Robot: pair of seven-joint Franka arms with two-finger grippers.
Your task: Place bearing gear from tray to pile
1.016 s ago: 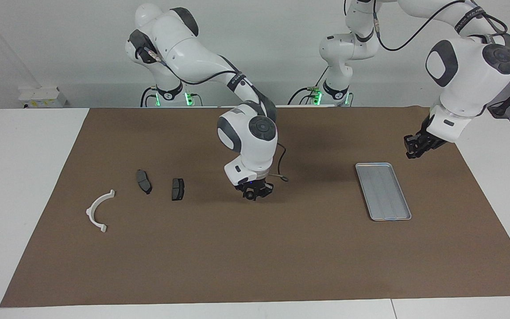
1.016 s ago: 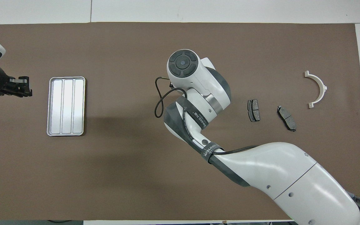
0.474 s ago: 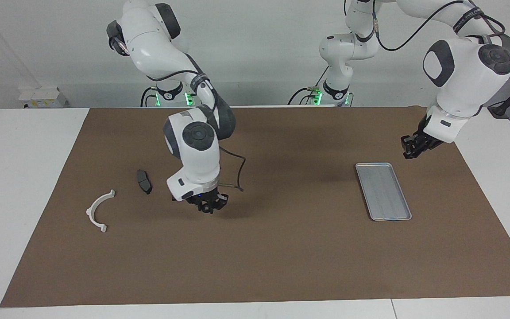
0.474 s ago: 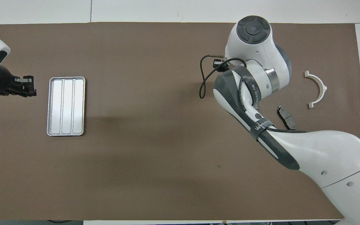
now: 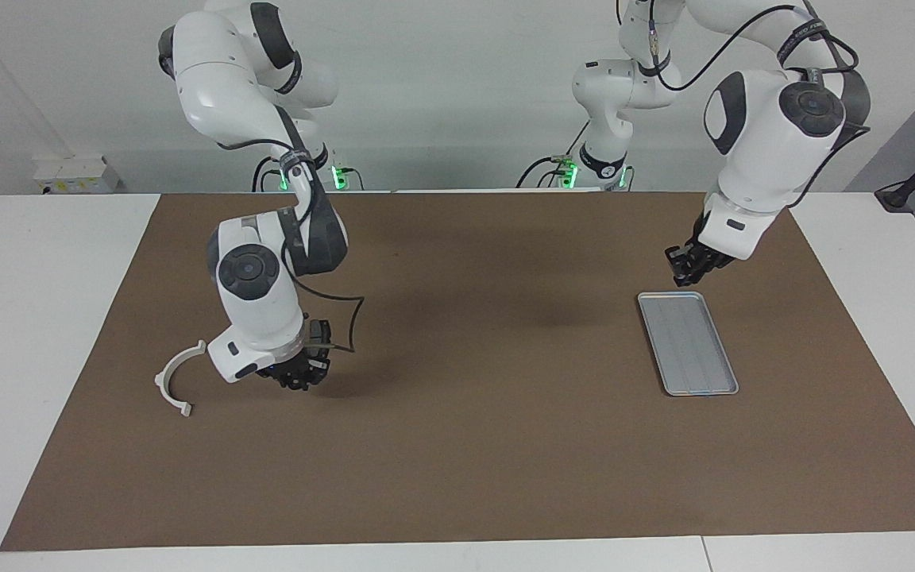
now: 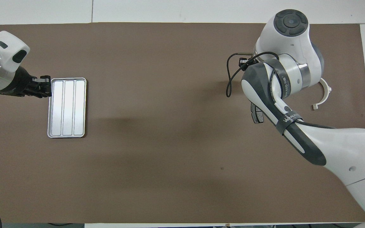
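The silver tray (image 5: 688, 343) (image 6: 67, 107) lies empty toward the left arm's end of the mat. My right gripper (image 5: 299, 375) hangs low over the pile, shut on a small dark round part, the bearing gear (image 5: 295, 381). In the overhead view the wrist hides both. Of the pile, the white curved bracket (image 5: 175, 382) (image 6: 325, 93) and one dark brake pad (image 6: 256, 115) show; the arm covers the other. My left gripper (image 5: 685, 268) (image 6: 45, 86) is shut and hovers at the tray's edge.
A brown mat (image 5: 489, 461) covers most of the white table. The right arm's forearm and its looping black cable (image 6: 230, 82) stretch across the mat at the right arm's end.
The right arm has swung from mid-table to over the pile, carrying the dark part and now covering the brake pads. The left gripper has drifted inward to the tray's edge.
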